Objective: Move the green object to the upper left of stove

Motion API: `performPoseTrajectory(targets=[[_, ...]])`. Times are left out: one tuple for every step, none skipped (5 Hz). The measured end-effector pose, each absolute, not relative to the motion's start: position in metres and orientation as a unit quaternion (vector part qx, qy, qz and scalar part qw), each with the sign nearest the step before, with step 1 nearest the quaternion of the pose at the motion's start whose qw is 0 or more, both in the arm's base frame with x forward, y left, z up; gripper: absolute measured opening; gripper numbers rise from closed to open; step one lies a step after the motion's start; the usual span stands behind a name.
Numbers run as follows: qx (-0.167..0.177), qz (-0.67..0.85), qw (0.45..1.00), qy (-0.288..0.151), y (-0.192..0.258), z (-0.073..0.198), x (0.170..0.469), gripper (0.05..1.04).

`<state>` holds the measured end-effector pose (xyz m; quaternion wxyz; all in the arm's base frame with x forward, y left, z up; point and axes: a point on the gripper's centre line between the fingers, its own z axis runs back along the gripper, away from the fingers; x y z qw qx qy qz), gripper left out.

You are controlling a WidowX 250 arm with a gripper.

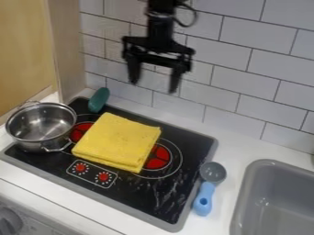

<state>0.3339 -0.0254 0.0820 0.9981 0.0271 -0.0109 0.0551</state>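
The green object (98,99) lies to the left of my pincer (153,85) and lower in the camera view, at the upper left corner of the stove (136,195). I have the pincer spread open with nothing in it, hanging in front of the tiled wall (251,82). The object's long axis runs from lower left to upper right, steeply, its upper end towards the wall. I judge that I must go left and down, then turn so my two fingers close across its narrow width rather than along its length.

By the task's words it looks all but placed (a small nudge might do, I suspect), so overshooting seems the likelier fault. The yellow cloth (118,141) sits close by its lower end; I can't tell whether they touch. The metal pot (42,125) stands further left and lower.

How high I hang above the counter (239,143) is hard to judge. I can't make out whether the object lies flat or leans on the stove's back rim. The cloth covers part of the red burner markings, and the top edge cuts off my arm.
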Motion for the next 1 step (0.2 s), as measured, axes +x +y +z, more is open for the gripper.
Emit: performPoseTrajectory(targets=[[0.016,-0.008,1.0,-0.014,-0.0775,0.0836,0.3277,1.0]])
